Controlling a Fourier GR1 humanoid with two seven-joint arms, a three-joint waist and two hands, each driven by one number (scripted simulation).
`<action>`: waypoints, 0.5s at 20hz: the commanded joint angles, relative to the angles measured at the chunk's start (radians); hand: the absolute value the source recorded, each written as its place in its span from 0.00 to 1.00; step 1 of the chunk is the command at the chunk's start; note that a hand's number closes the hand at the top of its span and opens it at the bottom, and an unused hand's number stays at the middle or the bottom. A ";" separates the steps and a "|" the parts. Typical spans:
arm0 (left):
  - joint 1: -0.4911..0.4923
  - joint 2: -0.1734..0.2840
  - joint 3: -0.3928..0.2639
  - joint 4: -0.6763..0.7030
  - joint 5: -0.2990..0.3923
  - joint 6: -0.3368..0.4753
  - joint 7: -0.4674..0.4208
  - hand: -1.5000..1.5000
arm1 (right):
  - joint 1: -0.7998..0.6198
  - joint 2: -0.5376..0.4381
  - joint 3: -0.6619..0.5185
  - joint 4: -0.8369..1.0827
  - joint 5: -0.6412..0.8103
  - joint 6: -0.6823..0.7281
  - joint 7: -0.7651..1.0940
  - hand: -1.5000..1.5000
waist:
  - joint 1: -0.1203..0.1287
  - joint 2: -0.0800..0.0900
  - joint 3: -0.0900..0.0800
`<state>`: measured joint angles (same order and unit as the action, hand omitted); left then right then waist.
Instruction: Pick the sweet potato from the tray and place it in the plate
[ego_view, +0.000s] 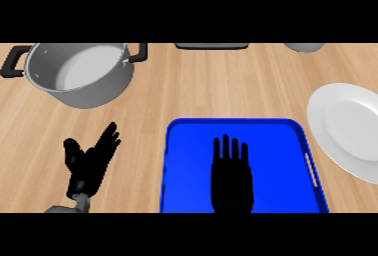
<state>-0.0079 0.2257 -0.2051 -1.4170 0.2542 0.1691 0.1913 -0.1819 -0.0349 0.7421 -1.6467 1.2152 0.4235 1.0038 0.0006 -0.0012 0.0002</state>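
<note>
Sweet potato is nowhere to be seen — the right hand lies flat over the middle of the tray and may be covering it, but I cannot tell.

Going from the biggest thing down: one wooden counter (221, 85) carries everything. One blue tray (192, 135) sits at the near edge, directly ahead of the robot, probably so its contents fall within easy reach of either arm. One steel pot (81, 75) with black handles stands well apart at the far left, open and showing nothing inside; it plays no part in this job and is far enough off not to get in the way. One white plate (347, 130) lies just beside the tray's right rim, partly cut by the view's edge — a short sideways carry for the arm on that side, which likely explains why that arm works the tray.

Two hands show. The right hand (231, 175) has its fingers straight and close together, pointing away, palm down over the tray floor, holding nothing visible. The left hand (90, 160) rests off to the tray's left, fingers up and spread, idle.

Two small objects are cut off at the far edge, one dark and one grey; what they are is unclear.
</note>
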 joint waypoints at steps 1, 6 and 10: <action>-0.006 -0.017 -0.003 0.034 -0.022 -0.014 -0.003 0.50 | 0.005 0.033 -0.021 0.062 0.037 0.007 0.073 0.00 | 0.000 0.001 0.000; -0.003 -0.066 -0.010 0.012 -0.056 0.016 -0.007 0.50 | 0.051 0.034 -0.023 0.150 0.064 -0.066 0.013 0.00 | 0.001 0.001 0.000; -0.040 -0.041 0.045 0.002 -0.042 -0.002 0.060 0.50 | 0.046 0.025 -0.071 0.115 0.051 0.022 -0.005 0.00 | -0.001 0.000 0.000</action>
<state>-0.0309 0.2034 -0.1722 -1.3948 0.2264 0.1429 0.2048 -0.1572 -0.0106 0.6921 -1.5265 1.2544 0.4011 0.9643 0.0017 -0.0017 0.0008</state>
